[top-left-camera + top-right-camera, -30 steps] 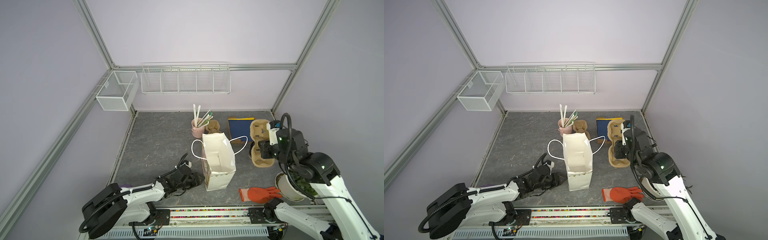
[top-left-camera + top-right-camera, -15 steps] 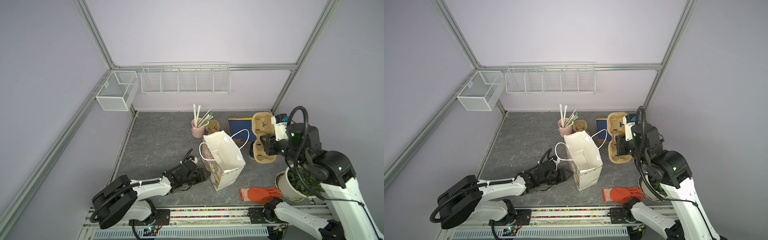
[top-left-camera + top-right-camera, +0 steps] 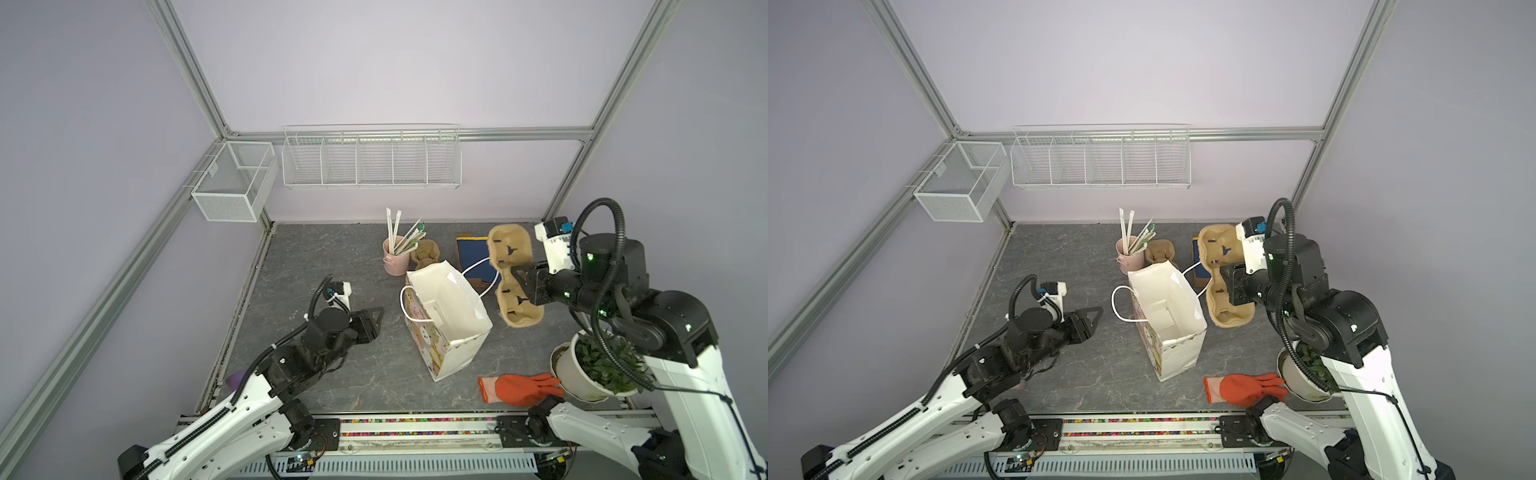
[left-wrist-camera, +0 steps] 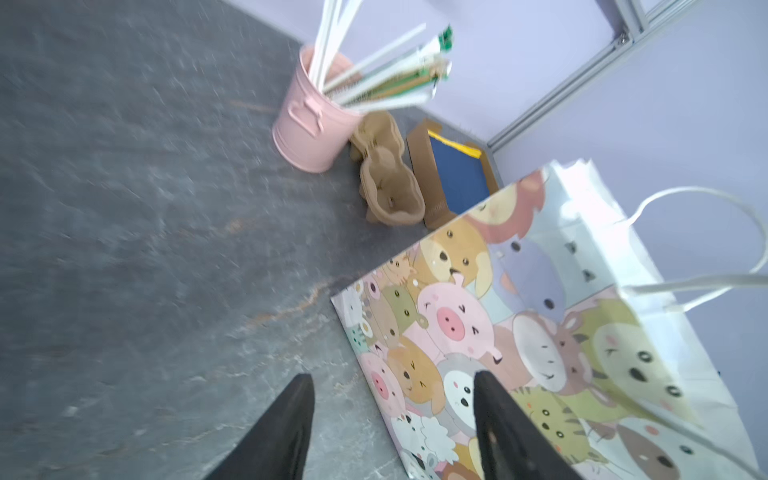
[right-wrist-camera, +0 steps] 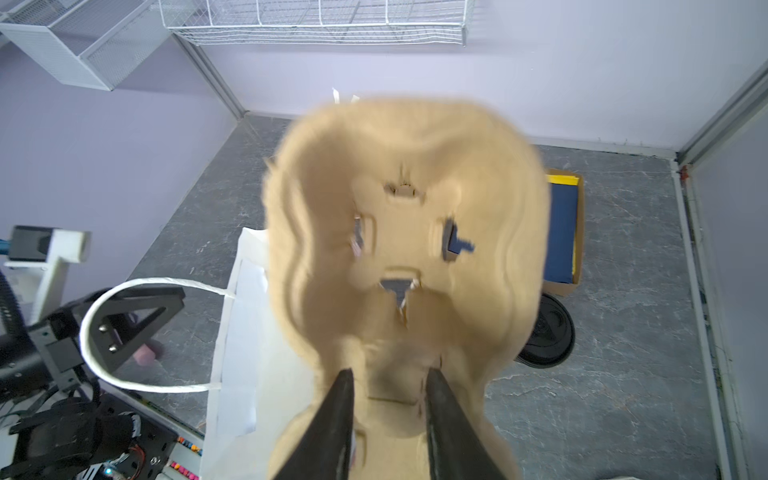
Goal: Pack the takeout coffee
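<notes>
While the right gripper (image 5: pixel 388 374) pinched the pulp carrier (image 5: pixel 407 232) and the left gripper (image 4: pixel 392 376) hung spread and empty, the coffee cup (image 5: pixel 548 332) looked light and crushable, so its sidewall seemed the spot to grab.

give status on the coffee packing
Left gripper open, empty, beside bag. Right gripper shut on cup carrier, held aloft. Takeout coffee on table, lidded, partly hidden by carrier.

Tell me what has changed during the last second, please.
The right tool, shut on the cup carrier, has lifted it up beside the bag. The left tool, open, has drawn back from the bag, which has turned slightly. The pink cup of straws, glove and plant have stayed put.
</notes>
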